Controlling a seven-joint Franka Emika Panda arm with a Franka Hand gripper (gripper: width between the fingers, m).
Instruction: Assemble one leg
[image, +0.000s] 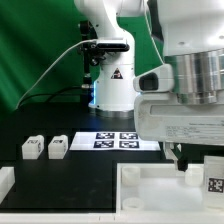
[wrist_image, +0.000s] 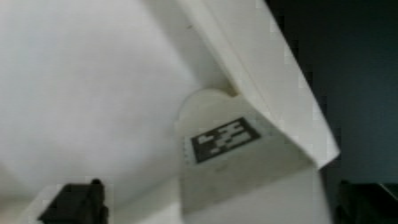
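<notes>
A: Arm's low over the near right corner of the bench (image: 70, 170), big white wrist housing filling the exterior view's right.

B: And the end effector (image: 197, 163)?

A: Mostly hidden behind the housing there. In the wrist view I get only two dark fingertips (wrist_image: 73, 200) at the picture's edge, well apart, so it stands wide, and a tagged white leg shows between them.

B: Where's the leg?

A: One leg (image: 214, 182) stands upright at the near right corner, tag facing us, just beside the end effector and close to the large white tray-like part (image: 150, 190). Touching or not, I cannot tell.

B: Others?

A: Two more legs (image: 44, 148) side by side toward the bench's left edge, well apart from the arm. The marker board (image: 115, 141) lies flat mid-bench, toward the far edge, in front of the robot base (image: 110, 85).

B: Wrist view?

A: White slanted surfaces of the tray-like part, and a tagged face (wrist_image: 224, 138) in the corner between them.
</notes>
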